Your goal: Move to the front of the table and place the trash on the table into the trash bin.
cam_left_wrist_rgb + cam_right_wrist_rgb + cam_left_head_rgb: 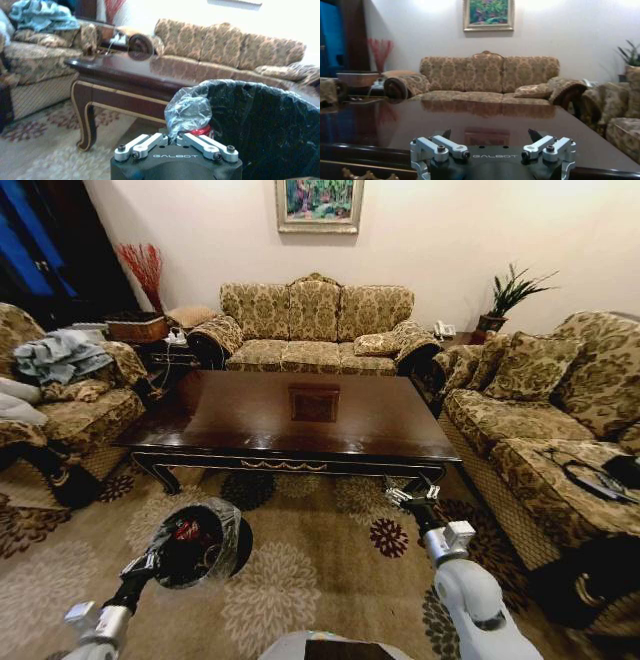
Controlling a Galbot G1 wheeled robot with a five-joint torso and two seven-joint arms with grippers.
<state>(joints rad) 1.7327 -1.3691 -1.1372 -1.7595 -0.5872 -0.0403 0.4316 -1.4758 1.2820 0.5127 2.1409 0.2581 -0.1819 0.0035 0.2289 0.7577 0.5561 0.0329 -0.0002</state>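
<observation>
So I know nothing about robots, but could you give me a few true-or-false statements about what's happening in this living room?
1. The left gripper is shut on the trash bin by its rim. True.
2. Cans lie on the table. False: a red can lies inside the bin.
3. The right gripper holds a bottle. False: it is open, holding nothing, at the table's near edge.
4. The bin has a clear plastic liner. True.

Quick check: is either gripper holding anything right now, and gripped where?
The left gripper is shut on the trash bin, pinching its rim and bag liner. The right gripper is open, holding nothing, before the table.
</observation>
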